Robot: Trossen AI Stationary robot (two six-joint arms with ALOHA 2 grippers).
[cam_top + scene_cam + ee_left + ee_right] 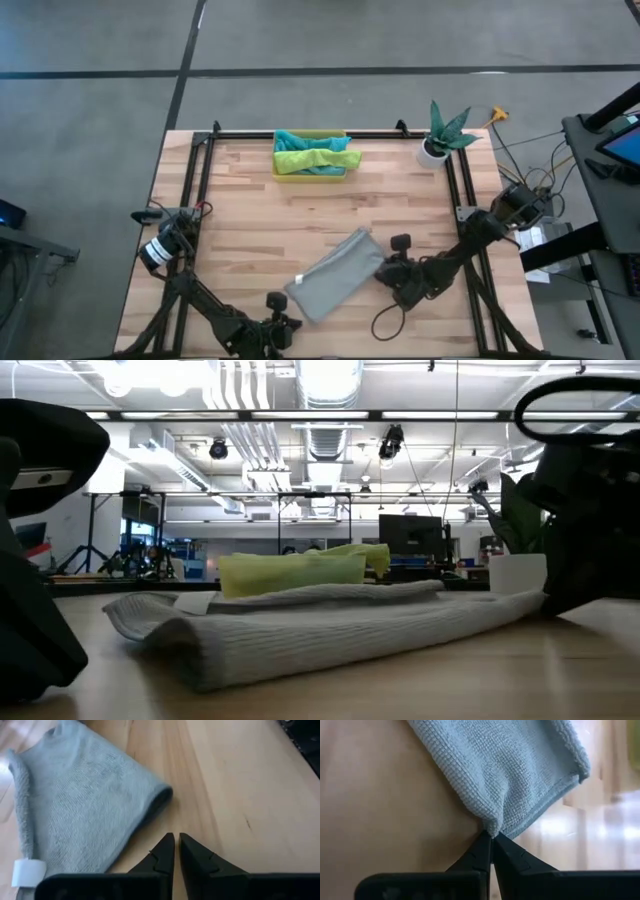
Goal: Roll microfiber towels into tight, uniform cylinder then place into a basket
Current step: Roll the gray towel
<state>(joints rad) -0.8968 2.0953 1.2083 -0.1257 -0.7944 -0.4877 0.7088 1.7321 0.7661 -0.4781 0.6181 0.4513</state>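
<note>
The towel lying on the table is plain grey with a fine looped weave and a small white tag at one edge, while the table itself is pale blond wood in long striped planks, framed by black rails. The basket is translucent yellow and holds a lime green towel and a teal towel. The plant pot is white with dark green leaves, both grippers, left and right, are matt black, and the floor around is dull grey crossed by dark lines.
</note>
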